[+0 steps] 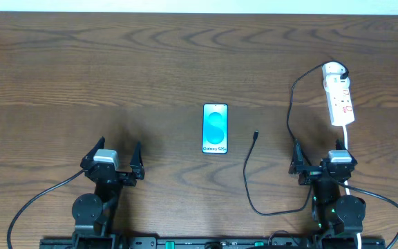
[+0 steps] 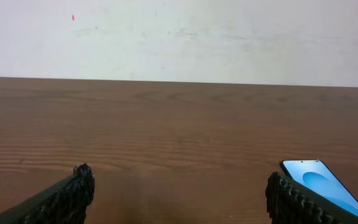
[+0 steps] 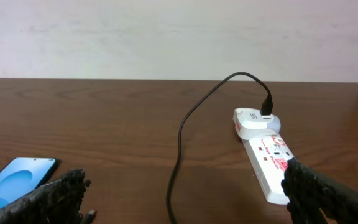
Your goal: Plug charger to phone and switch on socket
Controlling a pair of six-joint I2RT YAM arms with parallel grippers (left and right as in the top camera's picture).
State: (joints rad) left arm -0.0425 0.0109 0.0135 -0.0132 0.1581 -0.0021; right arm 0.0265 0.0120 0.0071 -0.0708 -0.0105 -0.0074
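The phone (image 1: 215, 128) lies flat at the table's middle, light-blue screen up; it also shows in the left wrist view (image 2: 323, 182) and the right wrist view (image 3: 14, 182). The charger cable (image 1: 249, 176) runs from an adapter on the socket's far end, loops along the front, and ends in a loose connector tip (image 1: 255, 134) right of the phone. The socket (image 1: 339, 95) is a white power strip at the right, also in the right wrist view (image 3: 267, 152). My left gripper (image 1: 120, 158) is open and empty, left of the phone. My right gripper (image 1: 321, 164) is open and empty, just in front of the socket.
The socket's white cord (image 1: 349, 142) runs toward the front past my right arm. The black cable (image 3: 178, 143) crosses the wood between my right fingers. A pale wall bounds the table's far edge.
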